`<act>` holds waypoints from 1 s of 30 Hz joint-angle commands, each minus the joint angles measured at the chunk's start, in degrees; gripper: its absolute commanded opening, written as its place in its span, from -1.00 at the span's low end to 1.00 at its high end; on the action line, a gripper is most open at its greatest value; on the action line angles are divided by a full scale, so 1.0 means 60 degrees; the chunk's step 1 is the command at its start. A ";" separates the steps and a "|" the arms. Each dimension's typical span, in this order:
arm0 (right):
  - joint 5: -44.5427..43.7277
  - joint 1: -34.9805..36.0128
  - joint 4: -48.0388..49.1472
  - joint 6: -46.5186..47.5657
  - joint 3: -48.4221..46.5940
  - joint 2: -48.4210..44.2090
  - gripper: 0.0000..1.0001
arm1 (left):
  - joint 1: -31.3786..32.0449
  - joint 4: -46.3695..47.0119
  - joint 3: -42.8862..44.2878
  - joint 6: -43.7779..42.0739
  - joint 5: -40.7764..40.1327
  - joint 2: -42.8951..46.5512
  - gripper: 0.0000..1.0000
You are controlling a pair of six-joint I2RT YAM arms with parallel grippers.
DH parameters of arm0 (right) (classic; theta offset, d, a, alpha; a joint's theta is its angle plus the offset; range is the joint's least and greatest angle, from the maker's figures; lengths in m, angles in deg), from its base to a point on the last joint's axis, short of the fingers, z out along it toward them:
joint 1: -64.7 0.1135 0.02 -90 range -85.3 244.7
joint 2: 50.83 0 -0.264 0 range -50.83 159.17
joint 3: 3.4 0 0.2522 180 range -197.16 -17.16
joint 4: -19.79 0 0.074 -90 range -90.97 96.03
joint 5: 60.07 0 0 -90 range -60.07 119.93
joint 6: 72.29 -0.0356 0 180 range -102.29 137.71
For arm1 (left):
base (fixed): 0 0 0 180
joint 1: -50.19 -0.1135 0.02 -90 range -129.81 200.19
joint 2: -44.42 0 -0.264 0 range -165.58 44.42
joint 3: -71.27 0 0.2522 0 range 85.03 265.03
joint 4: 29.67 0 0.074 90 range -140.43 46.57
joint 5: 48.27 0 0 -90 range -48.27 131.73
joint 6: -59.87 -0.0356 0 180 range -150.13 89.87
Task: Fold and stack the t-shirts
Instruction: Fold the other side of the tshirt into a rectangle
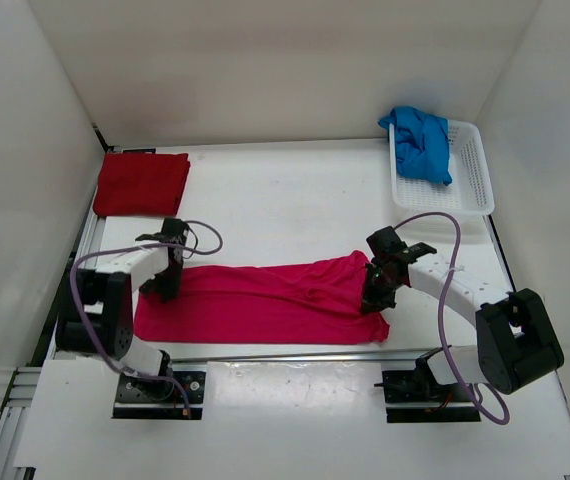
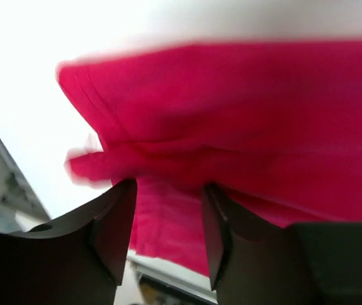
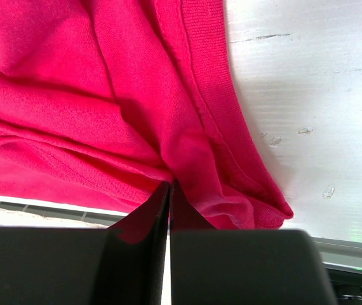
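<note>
Two grippers [image 1: 165, 285] [image 1: 373, 298], three t-shirts [image 1: 142, 183] [image 1: 420, 142] [image 1: 265, 300], pink t-shirt [image 3: 73, 108] gripped

I count three t-shirts on my screens: one dark red t-shirt [image 1: 142, 183] at the far left, one pink-magenta t-shirt [image 1: 265, 300] across the near middle, and one blue t-shirt [image 1: 420, 143] at the far right. There is one white mesh basket [image 1: 473, 178], also far right, and one table [image 1: 285, 200] under everything. I have two arms, a left arm [image 1: 115, 295] and a right arm [image 1: 465, 290], so there are two grippers: the left gripper [image 1: 163, 285] and the right gripper [image 1: 375, 300], with two fingers each. There are two purple cables, a left cable [image 1: 219, 238] and a right cable [image 1: 433, 214].
</note>
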 commanded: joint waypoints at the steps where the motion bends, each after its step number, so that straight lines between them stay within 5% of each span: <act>1: -0.0183 0.0036 0.0016 0.0145 0.0053 -0.0066 -0.99 | -0.0543 -0.0162 -0.0034 0.0009 -0.0722 -0.0755 0.10; 8: -0.0285 0.0036 0.0016 0.0145 0.0053 -0.0169 -0.99 | -0.0646 -0.0278 0.0597 0.0009 -0.0006 -0.0304 0.04; 21: -0.0374 0.0036 0.0016 0.0233 0.0156 -0.0169 -0.99 | -0.0733 -0.2535 -0.0443 0.0009 0.2310 0.1836 0.12; 26: -0.0374 0.0036 0.0103 0.0233 0.0243 -0.0169 -0.99 | -0.1231 -0.1633 0.1616 0.0009 0.3641 0.1836 0.06; 30: -0.0374 0.0036 0.0103 0.0233 0.0244 -0.0169 -0.99 | -0.1334 -0.0078 0.2442 0.0009 0.2767 0.1326 0.02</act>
